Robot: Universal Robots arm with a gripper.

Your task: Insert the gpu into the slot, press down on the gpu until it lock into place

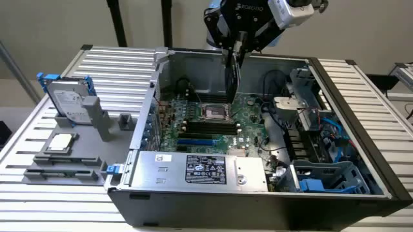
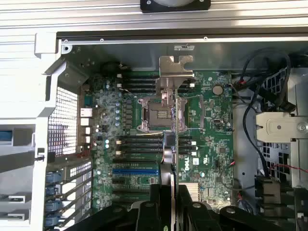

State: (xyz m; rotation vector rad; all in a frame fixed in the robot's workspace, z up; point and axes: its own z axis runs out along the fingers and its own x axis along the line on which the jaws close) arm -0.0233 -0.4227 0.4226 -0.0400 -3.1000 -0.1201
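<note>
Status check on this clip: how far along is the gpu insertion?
Done: the gpu is picked up; the gripper is shut on it, card edge-on. In hand: it hangs above the motherboard near the processor socket, apart from the slot. Left: the blue slot is empty, so inserting and pressing down are not yet done.

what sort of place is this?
Likely a robotics lab bench: an open computer case on a slatted aluminium table, a hard drive in a grey fixture, the gripper holding the gpu.
</note>
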